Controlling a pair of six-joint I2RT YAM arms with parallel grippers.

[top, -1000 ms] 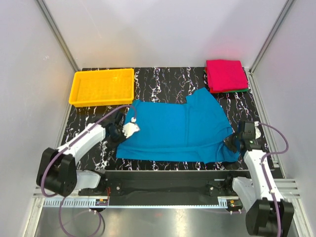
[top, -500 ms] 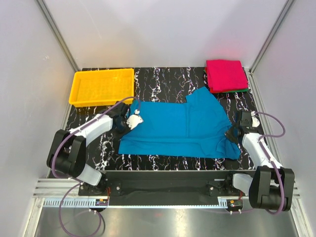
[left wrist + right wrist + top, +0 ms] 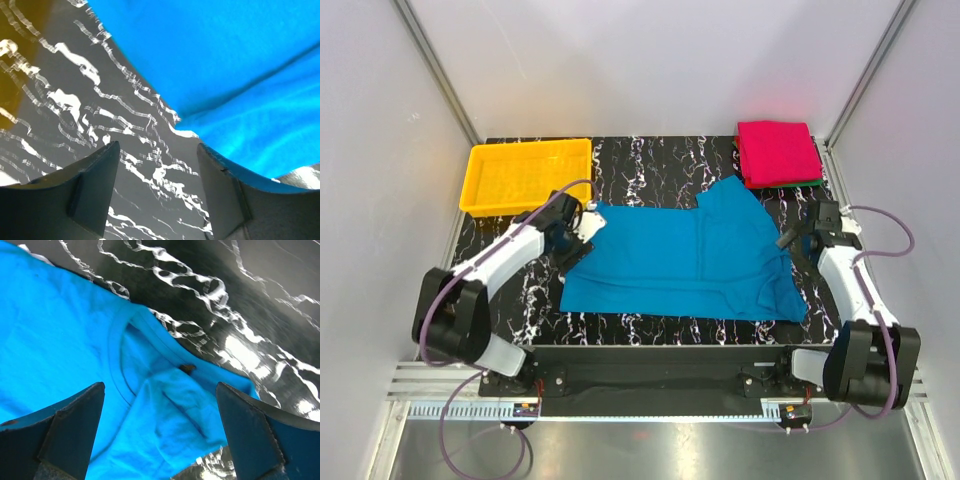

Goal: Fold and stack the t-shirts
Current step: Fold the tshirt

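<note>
A teal-blue t-shirt [image 3: 680, 262] lies spread flat in the middle of the black marble table [image 3: 660, 160]. My left gripper [image 3: 582, 228] hovers at its left edge, open, with only bare table between the fingers in the left wrist view [image 3: 157, 150]; the teal cloth [image 3: 225, 60] lies just to the right. At the shirt's right edge my right gripper [image 3: 792, 240] stands wide open above the collar [image 3: 160, 390], touching nothing. A folded magenta-pink t-shirt [image 3: 778, 152] rests on a dark green one [image 3: 802, 183] at the back right.
A yellow plastic tray [image 3: 530, 175] stands at the back left, close to my left arm. Grey walls and metal frame posts enclose the table on three sides. The arm bases sit along the near edge.
Both grippers were shut on the teal shirt's side edges, carried them away from the near edge, and have now opened and let go. The shirt lies still.
</note>
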